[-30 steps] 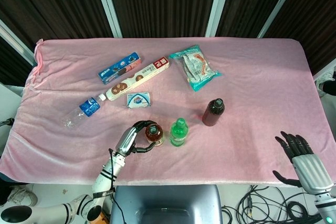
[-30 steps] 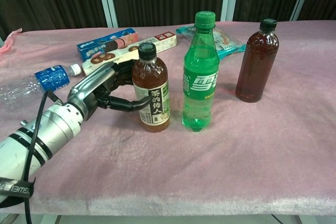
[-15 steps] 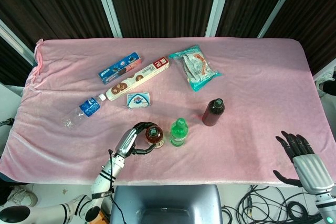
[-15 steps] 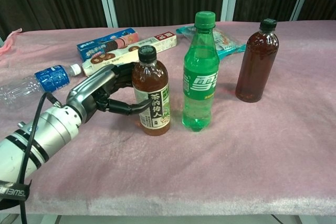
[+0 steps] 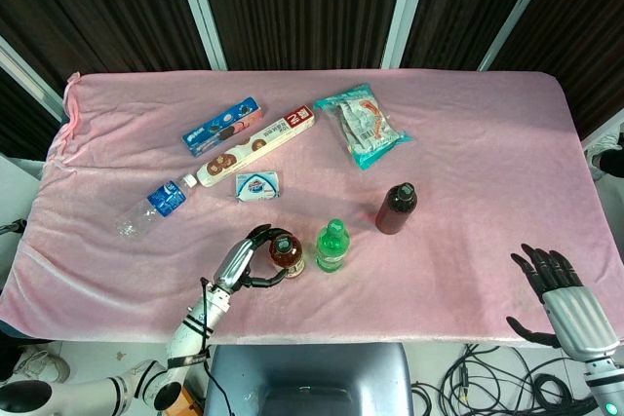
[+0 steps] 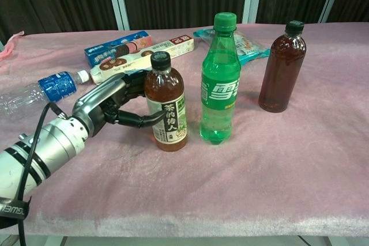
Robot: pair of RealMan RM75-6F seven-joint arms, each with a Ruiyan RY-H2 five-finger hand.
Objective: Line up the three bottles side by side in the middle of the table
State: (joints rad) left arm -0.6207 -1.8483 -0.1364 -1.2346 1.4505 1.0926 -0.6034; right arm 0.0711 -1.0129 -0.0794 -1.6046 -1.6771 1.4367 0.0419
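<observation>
the left hand (image 6: 101,110) has its fingers wrapped around the tea bottle (image 6: 165,103), low centre of the frame, just beside the green bottle (image 6: 219,82). the dark bottle (image 6: 281,67) stands apart, right. pushing sideways could topple both. the right hand (image 5: 564,301) is spread, empty.

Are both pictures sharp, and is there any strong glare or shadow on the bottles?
Head view: sharp, even light, only faint shadows beside the green bottle. Chest view: also sharp; small highlights on the tea bottle held by the left robot hand; soft shadows on the cloth.
</observation>
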